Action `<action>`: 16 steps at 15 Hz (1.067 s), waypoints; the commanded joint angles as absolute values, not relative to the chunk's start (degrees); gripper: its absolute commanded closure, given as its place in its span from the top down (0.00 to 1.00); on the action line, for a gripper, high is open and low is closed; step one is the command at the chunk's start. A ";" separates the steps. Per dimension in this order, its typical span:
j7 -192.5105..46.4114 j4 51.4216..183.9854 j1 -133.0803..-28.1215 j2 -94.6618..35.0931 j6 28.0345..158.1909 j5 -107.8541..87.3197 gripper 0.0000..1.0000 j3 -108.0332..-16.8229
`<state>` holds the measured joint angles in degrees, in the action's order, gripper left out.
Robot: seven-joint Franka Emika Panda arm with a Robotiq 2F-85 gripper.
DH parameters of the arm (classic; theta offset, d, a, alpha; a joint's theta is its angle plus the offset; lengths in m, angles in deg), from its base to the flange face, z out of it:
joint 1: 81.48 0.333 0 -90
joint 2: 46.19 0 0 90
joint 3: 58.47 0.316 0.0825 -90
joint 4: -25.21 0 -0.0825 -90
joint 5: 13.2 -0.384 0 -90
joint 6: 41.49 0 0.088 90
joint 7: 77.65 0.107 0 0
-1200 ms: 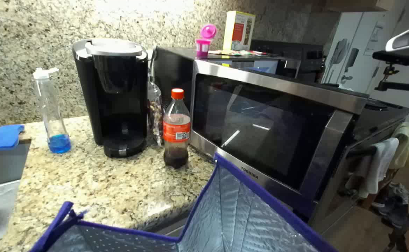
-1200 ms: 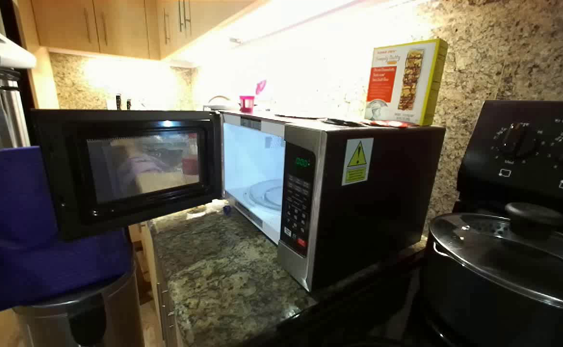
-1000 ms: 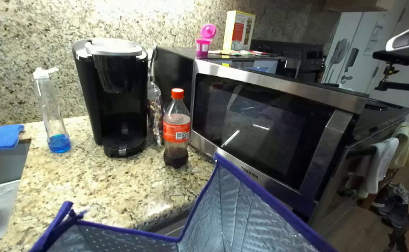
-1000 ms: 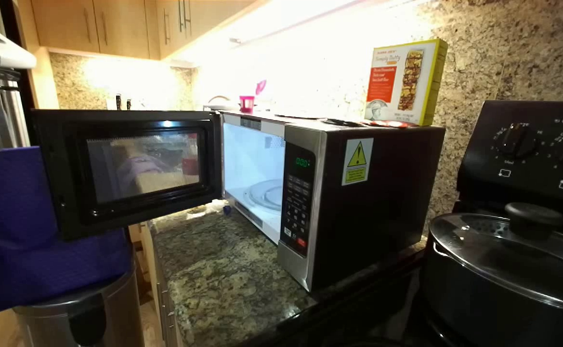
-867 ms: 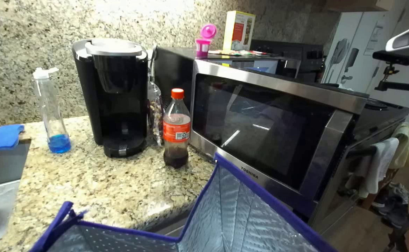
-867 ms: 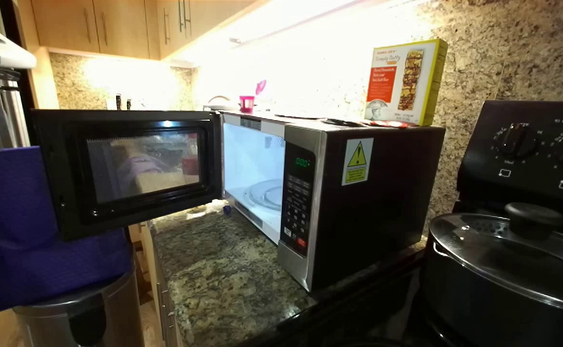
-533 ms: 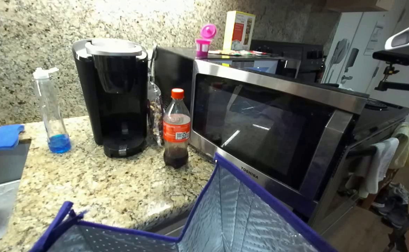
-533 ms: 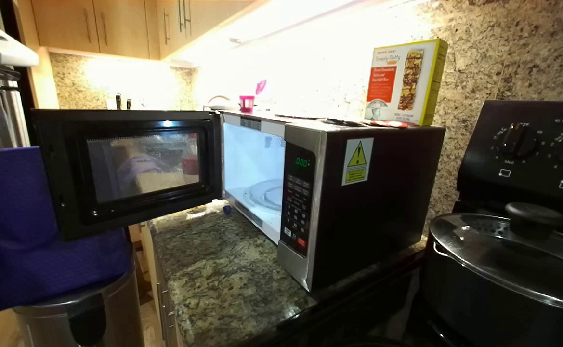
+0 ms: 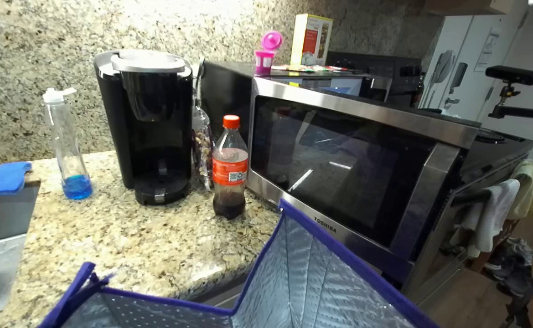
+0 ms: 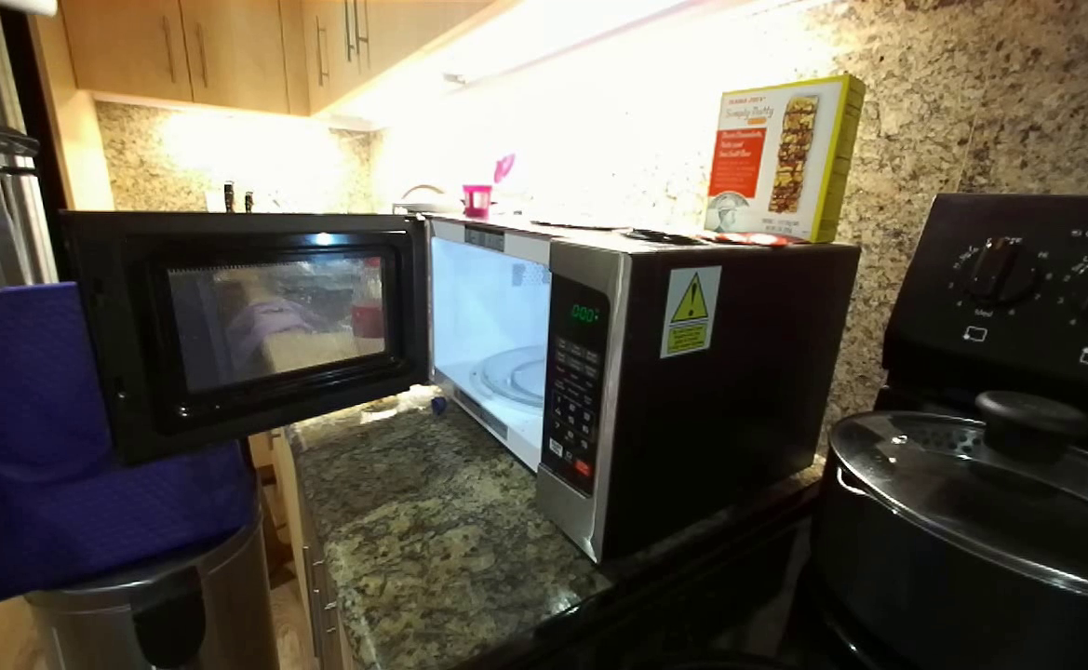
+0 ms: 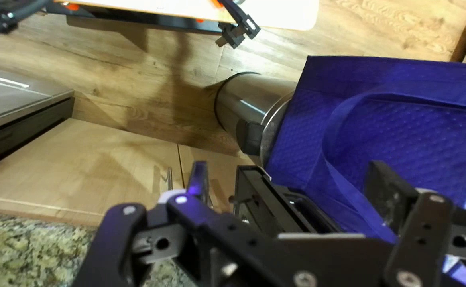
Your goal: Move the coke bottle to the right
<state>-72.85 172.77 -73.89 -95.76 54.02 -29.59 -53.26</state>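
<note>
1. Released, the gripper (image 11: 290, 185) has its fingers (image 11: 390, 195) spread well apart in the wrist view, with a purple bag (image 11: 408, 131) showing beyond them.
2. Coke bottle (image 9: 230, 171): upright on the speckled counter (image 9: 134, 246) in an exterior view, red-capped, dark cola low inside.
3. Just right of it stands the microwave (image 10: 720, 400), seen in both exterior views, its door (image 10: 125, 326) swung out.
4. Left of the bottle and slightly farther is the coffee maker (image 9: 113, 114); a clear package (image 9: 202, 141) sits between that and the microwave, partly hidden.
5. Farther left come a clear bottle with blue liquid (image 9: 77, 186), then a blue cloth (image 9: 6, 178) beside the sink (image 9: 6, 214).
6. On the microwave's top are a pink cup (image 9: 263, 69) and, right of it, a snack box (image 9: 312, 43).
7. Nearest, the purple bag's silver lining faces the same exterior view.
</note>
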 commanded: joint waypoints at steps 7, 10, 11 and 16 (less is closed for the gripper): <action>-77.91 150.48 -73.77 -76.82 54.15 -22.88 1.00 -50.74; -75.39 144.38 -73.57 -69.24 54.44 -21.82 1.00 -48.40; -75.06 142.78 -73.44 -67.41 54.35 -21.59 1.00 -47.92; -74.61 132.91 -71.54 -55.46 52.32 -13.72 1.00 -42.98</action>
